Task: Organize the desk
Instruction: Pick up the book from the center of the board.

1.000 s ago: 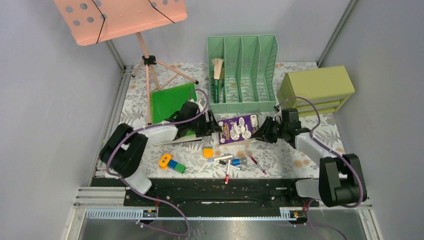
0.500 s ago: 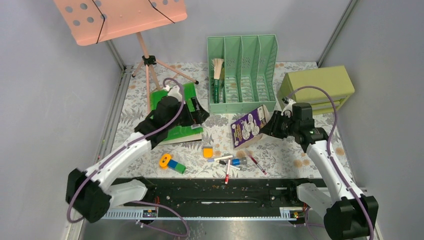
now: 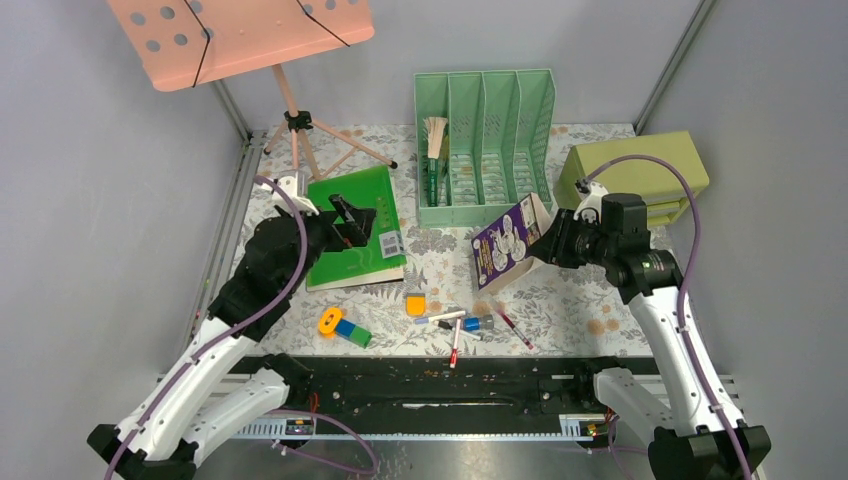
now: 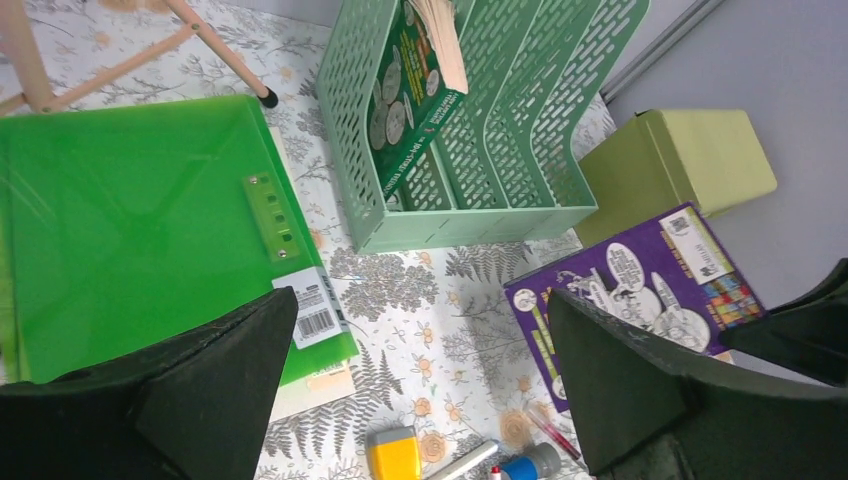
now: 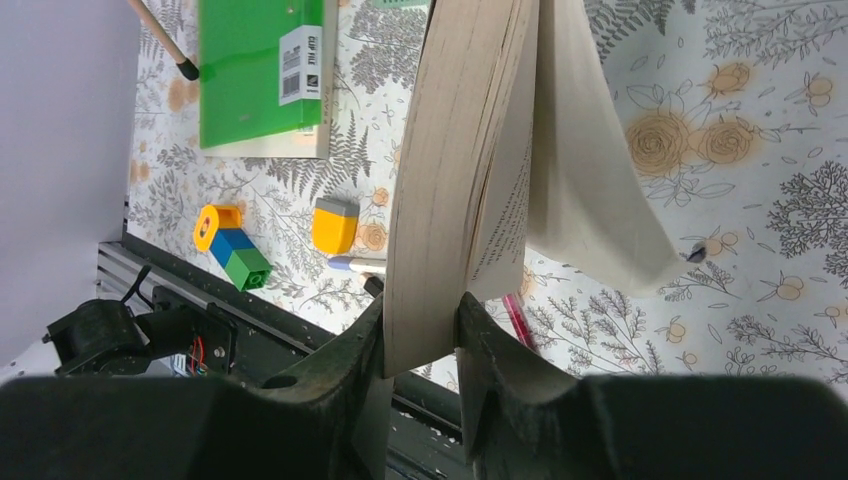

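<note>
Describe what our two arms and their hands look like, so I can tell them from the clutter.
Both match: the left arm and right arm have white links between bulky black joints, with a loose purple cable looping along each. The left hand and right hand are matte black, each with two broad wedge-shaped fingers.

In right hand (image 3: pixel 547 243), tilted purple book (image 3: pixel 505 246).

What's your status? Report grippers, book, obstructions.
Left gripper open over folder. Right gripper shut on book, raised and tilted over desk. Pens loose nearby; rack's left slot occupied.
</note>
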Controlling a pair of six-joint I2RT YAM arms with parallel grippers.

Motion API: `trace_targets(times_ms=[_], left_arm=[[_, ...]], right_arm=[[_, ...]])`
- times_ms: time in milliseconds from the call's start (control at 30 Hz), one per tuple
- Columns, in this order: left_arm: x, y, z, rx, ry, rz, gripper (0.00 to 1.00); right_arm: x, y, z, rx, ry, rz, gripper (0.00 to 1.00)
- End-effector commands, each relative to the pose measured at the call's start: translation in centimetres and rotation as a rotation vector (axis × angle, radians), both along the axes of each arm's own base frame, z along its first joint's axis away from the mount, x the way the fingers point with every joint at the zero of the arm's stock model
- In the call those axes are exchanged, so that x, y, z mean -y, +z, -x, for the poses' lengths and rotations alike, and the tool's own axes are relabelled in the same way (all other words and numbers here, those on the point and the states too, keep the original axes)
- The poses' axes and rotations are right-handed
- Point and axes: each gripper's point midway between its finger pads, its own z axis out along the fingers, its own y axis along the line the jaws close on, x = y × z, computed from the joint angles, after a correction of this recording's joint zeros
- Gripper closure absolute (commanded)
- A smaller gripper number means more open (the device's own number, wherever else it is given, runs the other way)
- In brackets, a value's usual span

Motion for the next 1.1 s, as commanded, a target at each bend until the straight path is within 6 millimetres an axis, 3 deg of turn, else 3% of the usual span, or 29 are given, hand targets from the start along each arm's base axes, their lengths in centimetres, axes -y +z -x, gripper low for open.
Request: trace_targets(times_ms=[0,367,733,1067], left_arm=[[-0.9,-0.5,-0.1,0.033,0.012,-0.089,0.01],[2.0,-2.7,0.7,-0.094,-0.178,-0.168,0.01],[5.6,-5.8,1.7,-0.252,-0.353,-0.134,0.01],[12.2,-6.9,4.0,-0.364,-0.740,0.025,0.01]], right_arm=[[-0.8,4.6,0.1,0.132,0.057,-0.036,0.99],[-3.0,6.0,2.7,0.062,0.223,-0.121,1.00],[-4.5,5.1,5.2,-0.019,0.299,-0.245,1.00],[-5.6,5.2,7.1,-0.068,0.370,-0.355,1.00]])
